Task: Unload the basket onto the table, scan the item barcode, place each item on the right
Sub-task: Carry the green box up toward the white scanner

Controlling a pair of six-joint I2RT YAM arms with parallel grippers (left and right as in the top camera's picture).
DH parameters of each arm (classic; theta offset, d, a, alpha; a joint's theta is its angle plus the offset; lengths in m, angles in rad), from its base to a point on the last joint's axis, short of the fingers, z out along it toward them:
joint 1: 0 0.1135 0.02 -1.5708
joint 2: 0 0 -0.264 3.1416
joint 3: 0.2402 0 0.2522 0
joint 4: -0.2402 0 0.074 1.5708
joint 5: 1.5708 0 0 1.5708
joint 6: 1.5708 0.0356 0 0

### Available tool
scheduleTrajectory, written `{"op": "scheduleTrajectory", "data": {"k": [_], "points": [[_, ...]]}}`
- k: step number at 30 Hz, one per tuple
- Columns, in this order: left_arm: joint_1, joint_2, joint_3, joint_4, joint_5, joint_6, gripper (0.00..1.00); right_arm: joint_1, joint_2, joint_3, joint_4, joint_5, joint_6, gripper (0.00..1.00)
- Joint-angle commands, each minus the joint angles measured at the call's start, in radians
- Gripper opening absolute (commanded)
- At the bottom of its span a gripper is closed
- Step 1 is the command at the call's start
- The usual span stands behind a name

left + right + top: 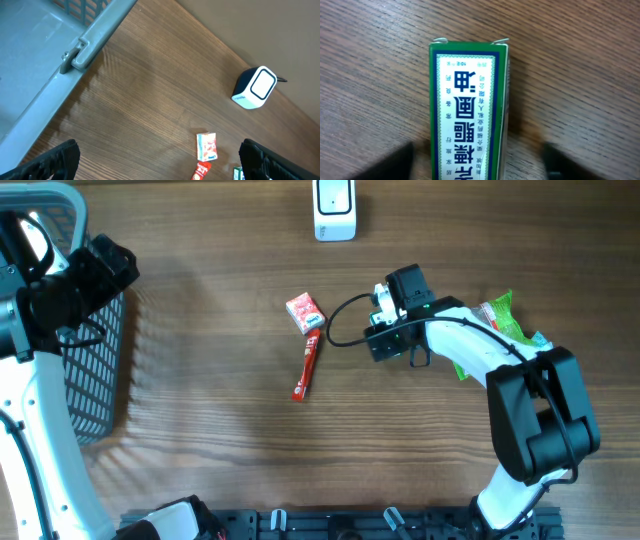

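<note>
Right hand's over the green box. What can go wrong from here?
1. Grip unclear: fingers of the right hand flank the green box with wood showing either side, so it may slip on lifting.
2. No barcode shows on the printed face, so the scanner may get the wrong side.
3. The hand's cable loops close to the red box and could drag it.

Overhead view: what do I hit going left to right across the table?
basket → red box → scanner → right gripper → green packets. Left out: the red stick pack, which lies directly below the red box in the picture.
</note>
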Motion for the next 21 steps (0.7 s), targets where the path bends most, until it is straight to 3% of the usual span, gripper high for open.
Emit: {"op": "scheduleTrajectory", "data": {"k": [1, 4, 5, 9, 14, 21], "points": [[-0.003, -0.001, 0.008, 0.002, 0.012, 0.016, 1.0, 0.001, 0.043, -0.01, -0.011, -0.029, 0.006, 0.47], [-0.003, -0.001, 0.008, 0.002, 0.012, 0.016, 1.0, 0.001, 0.042, -0.01, -0.014, -0.015, 0.013, 0.45], [-0.003, -0.001, 0.008, 0.002, 0.012, 0.016, 1.0, 0.001, 0.042, -0.009, -0.014, -0.011, 0.014, 0.39], [-0.003, -0.001, 0.008, 0.002, 0.012, 0.016, 1.0, 0.001, 0.025, 0.027, -0.057, -0.016, 0.031, 0.3], [-0.003, -0.001, 0.008, 0.002, 0.012, 0.016, 1.0, 0.001, -0.044, 0.058, -0.13, -0.053, 0.031, 0.31], [-0.003, -0.001, 0.008, 0.002, 0.012, 0.016, 1.0, -0.001, -0.178, 0.096, -0.195, -0.149, 0.032, 0.24]]}}
